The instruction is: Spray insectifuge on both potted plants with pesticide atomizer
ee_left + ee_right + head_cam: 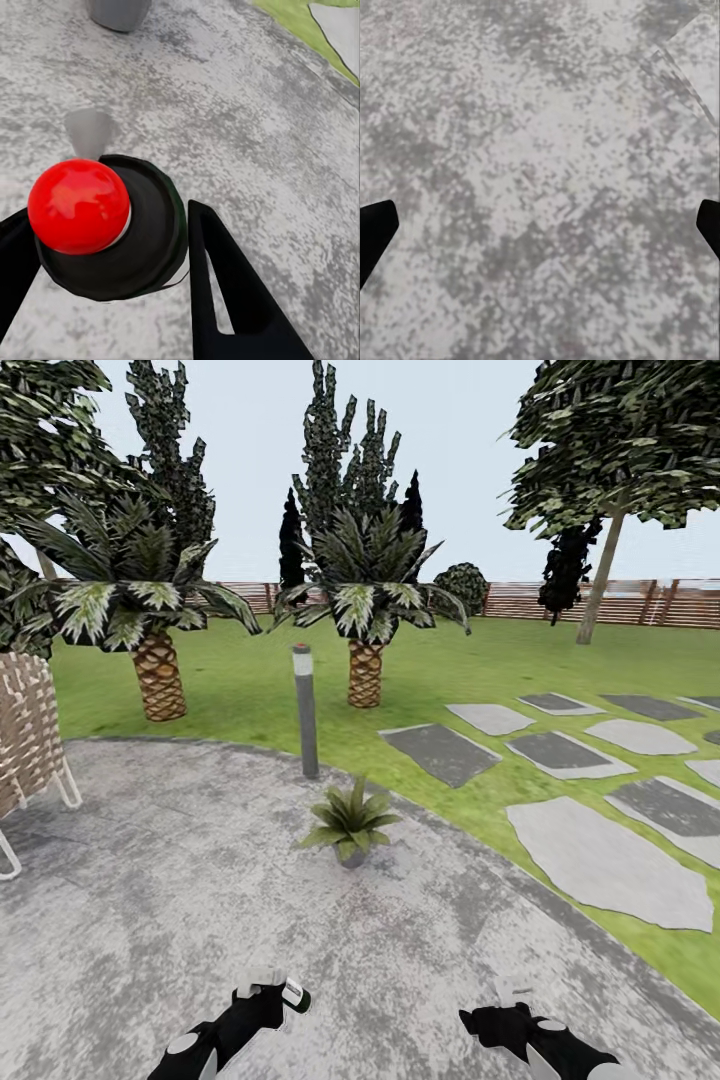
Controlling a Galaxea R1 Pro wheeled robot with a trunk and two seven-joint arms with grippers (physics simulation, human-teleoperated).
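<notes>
The pesticide atomizer [79, 206] shows end-on in the left wrist view as a dark round bottle with a red ball top, held between black fingers [225, 292]. In the head view my left gripper [265, 997] is low over the grey patio, shut on the atomizer [294, 994], whose dark-green end with a white stripe sticks out to the right. One potted plant [350, 822], a low green rosette on a small grey base, sits on the patio about a metre ahead of that gripper. My right gripper [512, 1002] [540, 229] hangs open over bare stone, holding nothing.
A grey lamp post [305, 710] stands at the patio's far edge behind the plant. A wicker chair [25, 735] is at the left. Two palms [160, 670] and lawn lie beyond, stepping stones [600, 860] at the right, a slat fence [600, 602] at the back.
</notes>
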